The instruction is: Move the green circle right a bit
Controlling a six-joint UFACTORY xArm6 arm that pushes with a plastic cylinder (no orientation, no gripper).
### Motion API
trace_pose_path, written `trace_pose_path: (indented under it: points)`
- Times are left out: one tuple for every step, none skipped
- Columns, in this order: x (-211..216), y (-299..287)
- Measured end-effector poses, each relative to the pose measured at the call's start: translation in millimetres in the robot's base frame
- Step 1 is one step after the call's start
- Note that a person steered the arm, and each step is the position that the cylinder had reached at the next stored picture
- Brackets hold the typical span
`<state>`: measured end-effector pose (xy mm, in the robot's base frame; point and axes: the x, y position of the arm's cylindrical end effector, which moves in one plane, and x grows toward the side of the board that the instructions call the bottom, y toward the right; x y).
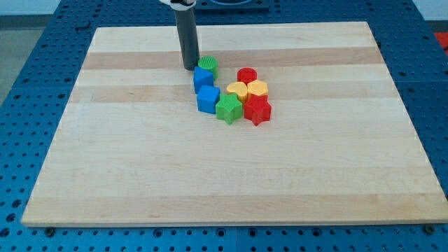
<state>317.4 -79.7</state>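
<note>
Risk: my tip [190, 67] sits at the green circle's [208, 66] left edge; an off-centre shove could curl it down into the blue block [203, 78] just beside it.
Overshoot: red circle [246, 75] lies near, to the right.
Green circle: ribbed top, upper left of the cluster on the bench [126, 161].
Fingers: none, only a rod.

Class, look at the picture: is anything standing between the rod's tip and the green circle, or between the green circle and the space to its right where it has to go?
Nothing visible separates my tip from the green circle; it sits just at the circle's left edge. To the circle's right the board is bare for a short way before the red circle, set slightly lower, so a small push looks unobstructed.
</note>
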Motion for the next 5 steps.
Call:
trace_pose_path:
  points:
    - [0, 0]
    - [0, 0]
    - [2, 14]
    - [2, 20]
    - [-1, 20]
